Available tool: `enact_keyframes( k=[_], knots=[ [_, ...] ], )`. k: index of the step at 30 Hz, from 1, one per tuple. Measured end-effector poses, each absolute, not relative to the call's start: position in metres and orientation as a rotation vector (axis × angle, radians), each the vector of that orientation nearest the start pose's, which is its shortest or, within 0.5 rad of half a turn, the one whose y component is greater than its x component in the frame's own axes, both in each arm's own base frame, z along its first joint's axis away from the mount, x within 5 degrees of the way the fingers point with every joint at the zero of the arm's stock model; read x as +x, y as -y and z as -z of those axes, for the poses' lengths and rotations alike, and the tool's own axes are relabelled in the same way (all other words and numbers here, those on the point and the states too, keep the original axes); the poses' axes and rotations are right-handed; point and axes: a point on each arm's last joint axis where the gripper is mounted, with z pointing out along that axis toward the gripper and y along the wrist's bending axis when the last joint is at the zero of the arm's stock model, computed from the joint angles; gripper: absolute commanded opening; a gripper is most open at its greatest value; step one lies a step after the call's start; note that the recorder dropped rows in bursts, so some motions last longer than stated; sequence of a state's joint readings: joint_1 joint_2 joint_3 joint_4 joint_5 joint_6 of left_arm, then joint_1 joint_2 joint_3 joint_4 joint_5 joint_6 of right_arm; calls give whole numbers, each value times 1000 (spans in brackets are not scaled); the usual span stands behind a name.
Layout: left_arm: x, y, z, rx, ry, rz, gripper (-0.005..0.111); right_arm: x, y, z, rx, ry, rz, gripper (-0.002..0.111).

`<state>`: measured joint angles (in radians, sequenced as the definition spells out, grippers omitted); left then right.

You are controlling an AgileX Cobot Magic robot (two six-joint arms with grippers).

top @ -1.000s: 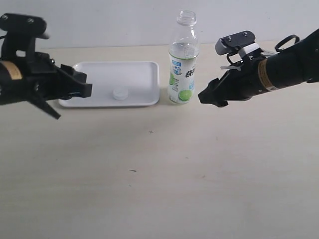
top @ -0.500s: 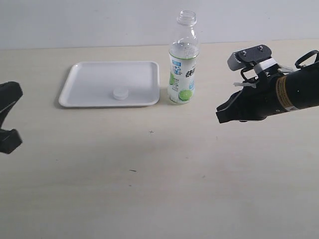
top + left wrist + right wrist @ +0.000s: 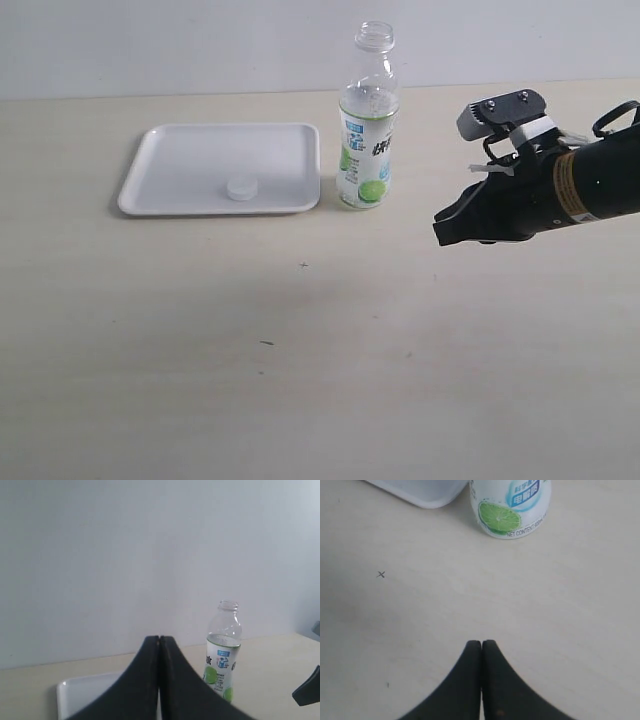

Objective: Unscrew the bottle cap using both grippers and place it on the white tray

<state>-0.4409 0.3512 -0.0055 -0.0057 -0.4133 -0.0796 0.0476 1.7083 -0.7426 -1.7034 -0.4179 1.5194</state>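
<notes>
The bottle (image 3: 368, 120) stands upright and capless on the table, just right of the white tray (image 3: 190, 160). The small white bottle cap (image 3: 241, 187) lies in the tray near its front rim. My right gripper (image 3: 440, 230) hovers to the right of the bottle, apart from it, jaws shut on nothing; the right wrist view shows its fingertips (image 3: 481, 643) pressed together, with the bottle (image 3: 510, 507) beyond. My left gripper (image 3: 159, 639) is out of the exterior view; its wrist view shows it shut and empty, with the bottle (image 3: 221, 652) and a tray corner (image 3: 75, 695) behind.
The tabletop is pale beige with a few small dark specks (image 3: 303, 265). A light grey wall (image 3: 200, 40) runs along its far edge. The right arm's grey plate and white parts (image 3: 500, 112) sit above the gripper.
My left arm has pulled back to the left and left the exterior view. My right gripper drew away rightward from the bottle, then stayed still. Bottle, cap and tray have not moved.
</notes>
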Motion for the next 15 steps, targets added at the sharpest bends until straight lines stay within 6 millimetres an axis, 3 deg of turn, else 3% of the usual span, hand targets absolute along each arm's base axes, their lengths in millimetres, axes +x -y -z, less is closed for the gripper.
enact_keyframes(
  k=[10,15],
  knots=[
    [53,25,-229,239,-1333,443,0,301,-51,-151,-466,-2407,-451,0],
    [51,22,-222,209,-1398,431,0,301,-51,-151,-466,-2407,-451,0]
  ],
)
